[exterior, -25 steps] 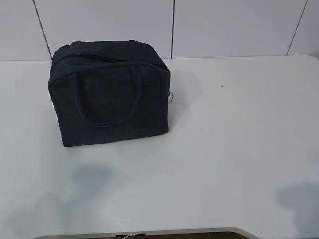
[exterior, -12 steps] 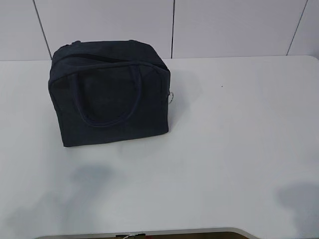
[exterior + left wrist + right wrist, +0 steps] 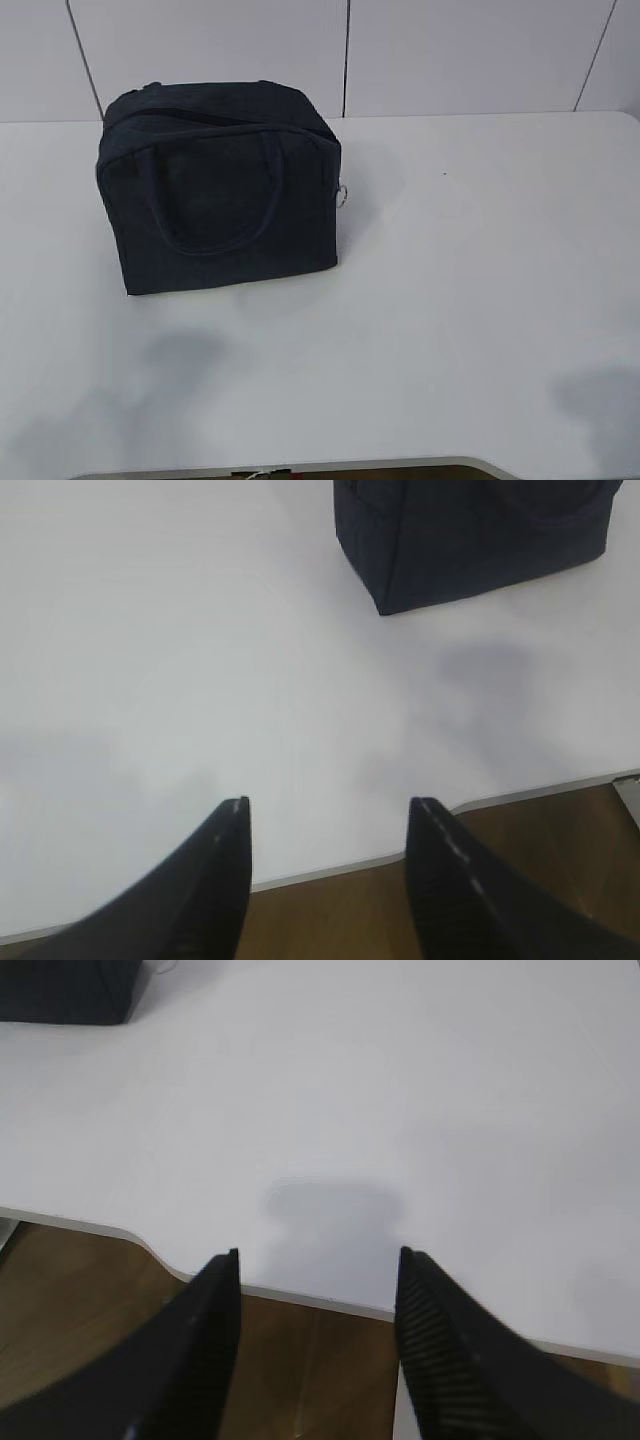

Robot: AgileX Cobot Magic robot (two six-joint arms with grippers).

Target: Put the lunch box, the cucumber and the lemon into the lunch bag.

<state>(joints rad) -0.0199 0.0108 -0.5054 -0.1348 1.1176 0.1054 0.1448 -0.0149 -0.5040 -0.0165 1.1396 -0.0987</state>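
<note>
— So, what's on the left?
— The lunch bag (image 3: 222, 185) stands upright on the white table (image 3: 470, 260), far-left part, one handle (image 3: 215, 200) flat against its front. The left gripper (image 3: 328, 815) hangs over the near edge, fingers spread, holding nothing.
— And right?
— The right gripper (image 3: 316, 1260), likewise spread and bare.

Spread left gripper (image 3: 328, 802) before lunch bag (image 3: 470, 540)
</note>
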